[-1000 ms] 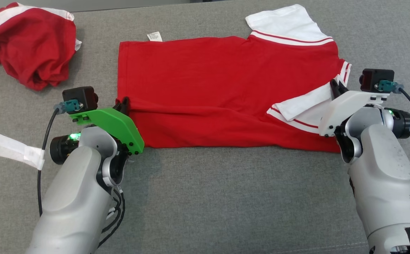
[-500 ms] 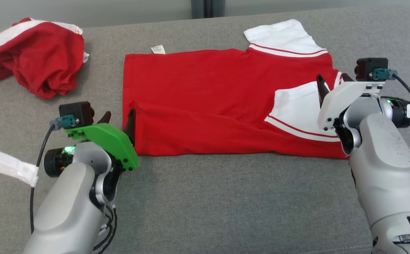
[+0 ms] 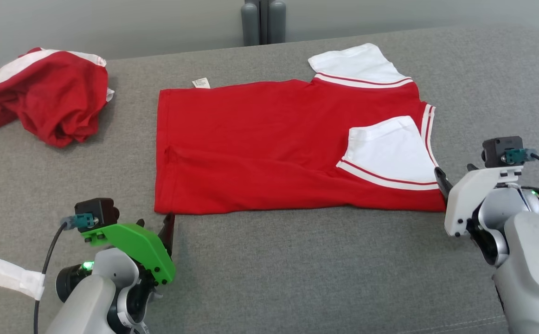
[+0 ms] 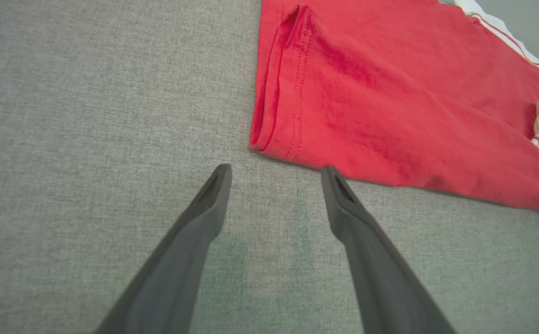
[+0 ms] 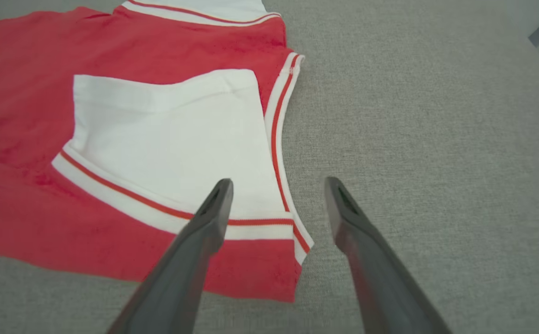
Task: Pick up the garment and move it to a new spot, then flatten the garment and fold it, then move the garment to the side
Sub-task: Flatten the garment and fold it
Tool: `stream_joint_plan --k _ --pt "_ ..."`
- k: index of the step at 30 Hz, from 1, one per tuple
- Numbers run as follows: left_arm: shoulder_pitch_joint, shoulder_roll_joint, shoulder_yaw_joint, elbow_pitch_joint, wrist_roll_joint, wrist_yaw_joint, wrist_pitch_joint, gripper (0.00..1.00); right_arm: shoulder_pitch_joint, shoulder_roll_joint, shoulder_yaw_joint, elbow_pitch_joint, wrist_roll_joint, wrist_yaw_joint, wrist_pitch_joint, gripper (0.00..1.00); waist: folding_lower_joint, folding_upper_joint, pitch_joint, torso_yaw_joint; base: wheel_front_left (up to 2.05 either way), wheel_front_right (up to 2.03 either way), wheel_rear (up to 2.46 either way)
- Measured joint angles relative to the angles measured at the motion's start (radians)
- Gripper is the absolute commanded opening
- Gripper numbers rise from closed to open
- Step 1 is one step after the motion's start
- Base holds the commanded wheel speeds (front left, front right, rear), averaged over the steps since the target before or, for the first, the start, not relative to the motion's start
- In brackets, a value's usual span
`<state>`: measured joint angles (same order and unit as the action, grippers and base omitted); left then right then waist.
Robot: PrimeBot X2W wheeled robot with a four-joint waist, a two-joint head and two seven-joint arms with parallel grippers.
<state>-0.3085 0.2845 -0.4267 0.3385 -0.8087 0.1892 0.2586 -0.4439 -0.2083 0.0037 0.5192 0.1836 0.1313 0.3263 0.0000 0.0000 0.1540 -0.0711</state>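
Garment, red with white sleeves, lies spread flat across the middle of the grey cushioned surface, its near long side doubled over onto itself. Far to the left, well apart from it, sits a crumpled heap of red and white cloth. Next comes my left gripper under its green cover, jaws spread wide and empty, tips just off the garment's near left corner. From that wrist, the hemmed corner lies just beyond the gap between my fingers, with bare grey fabric beneath them. A small white label pokes out at the far left corner. Toward the right, one white sleeve is folded in over the red body and the other sleeve sticks out at the far edge. My right gripper, white-covered, stands wide and empty beside the near right corner. Seen from its wrist, one finger crosses the striped sleeve trim and the other the bare surface.
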Motion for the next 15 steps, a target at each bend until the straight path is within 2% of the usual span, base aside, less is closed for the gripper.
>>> stream_joint_plan --k 5,10,11,12,14,15 --pt "-0.012 -0.009 0.022 0.009 -0.009 0.021 -0.006 1.00 0.092 0.002 -0.014 -0.105 0.035 0.000 0.053 1.00 0.0000 0.0000 0.024 -0.024 0.00 0.00 0.00" --pt "-0.048 -0.017 0.042 0.035 -0.027 0.026 -0.013 1.00 0.140 0.016 -0.021 -0.159 0.043 0.000 0.078 1.00 0.0000 0.0000 0.051 -0.049 0.00 0.00 0.00" --pt "-0.055 -0.018 0.044 0.044 -0.027 0.027 -0.014 0.68 0.146 0.018 -0.021 -0.166 0.043 0.000 0.082 1.00 0.0000 0.0000 0.057 -0.054 0.00 0.00 0.00" --pt "-0.059 -0.018 0.045 0.053 -0.027 0.027 -0.013 0.42 0.151 0.022 -0.021 -0.170 0.044 0.000 0.086 1.00 0.0000 0.0000 0.062 -0.058 0.00 0.00 0.00" --pt "-0.064 -0.020 0.044 0.064 -0.030 0.026 -0.014 0.00 0.155 0.027 -0.021 -0.176 0.045 0.000 0.090 1.00 0.0000 0.0000 0.070 -0.065 0.00 0.00 0.00" --pt "-0.069 -0.021 0.044 0.069 -0.030 0.026 -0.014 0.00 0.156 0.029 -0.022 -0.178 0.045 0.000 0.091 1.00 0.0000 0.0000 0.074 -0.068 0.00 0.00 0.00"
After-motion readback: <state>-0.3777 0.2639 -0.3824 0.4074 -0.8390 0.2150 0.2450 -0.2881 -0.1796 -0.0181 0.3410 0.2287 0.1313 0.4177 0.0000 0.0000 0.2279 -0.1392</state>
